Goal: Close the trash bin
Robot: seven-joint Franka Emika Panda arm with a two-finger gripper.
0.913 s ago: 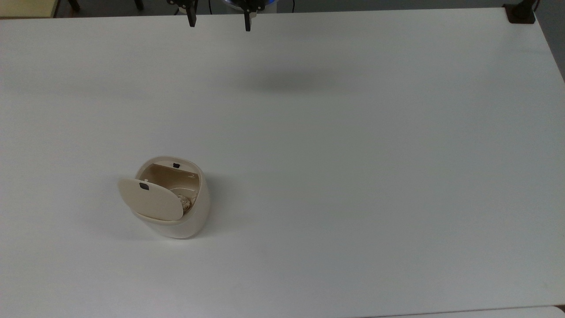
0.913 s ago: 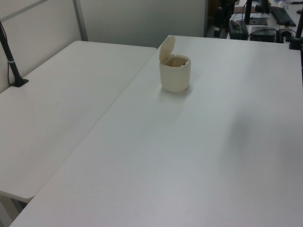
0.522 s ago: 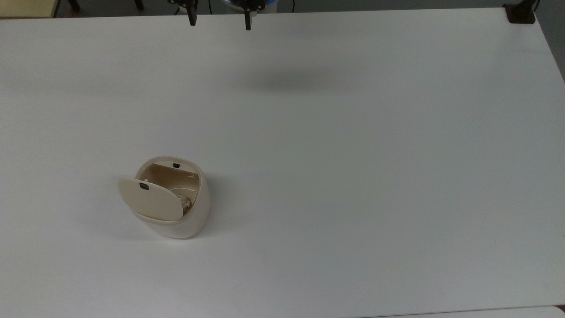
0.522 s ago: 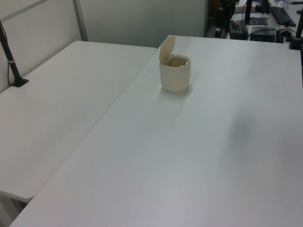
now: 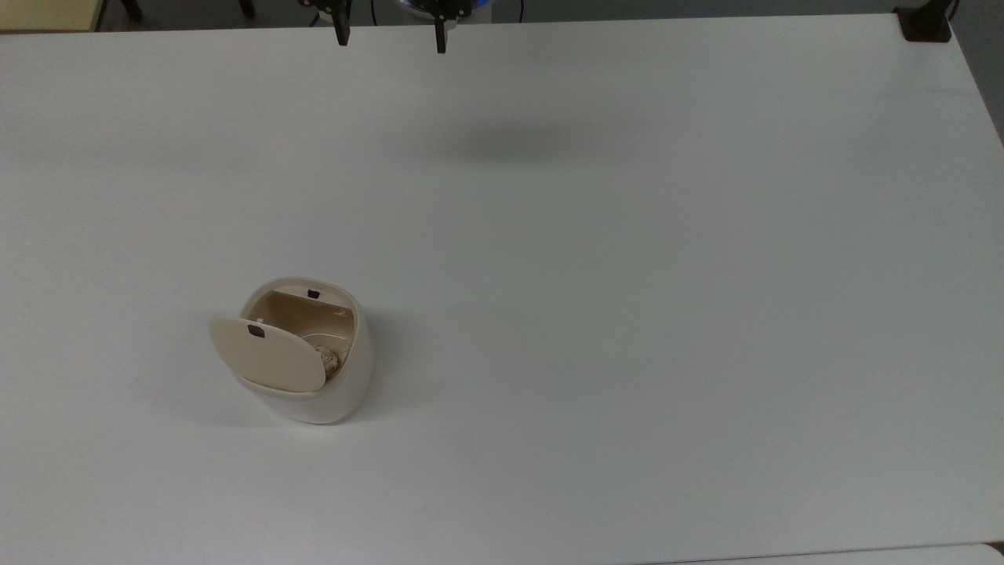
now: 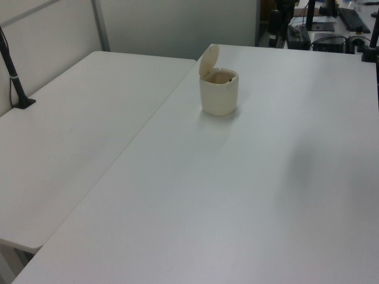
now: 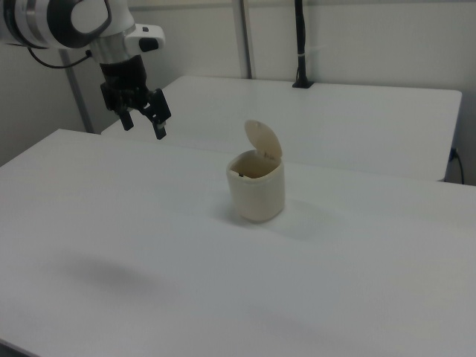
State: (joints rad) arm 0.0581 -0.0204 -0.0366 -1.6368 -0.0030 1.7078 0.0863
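The trash bin [image 5: 337,384] [image 6: 219,94] [image 7: 256,192] is a small cream-white tub standing on the white table [image 5: 627,275]. Its beige lid [image 5: 267,355] [image 6: 208,61] [image 7: 263,140] stands raised, leaving the mouth open, and a small black latch [image 5: 313,294] shows at the rim. Crumpled paper lies inside. My gripper [image 5: 390,38] [image 7: 143,123] hangs open and empty high above the table, far from the bin, at the top view's upper edge and the right view's upper left.
A second white table [image 6: 71,136] [image 7: 335,119] adjoins the one with the bin. Black camera posts [image 6: 13,77] [image 7: 300,44] stand clamped on it. A dark clamp [image 5: 925,23] sits at the top view's upper right corner.
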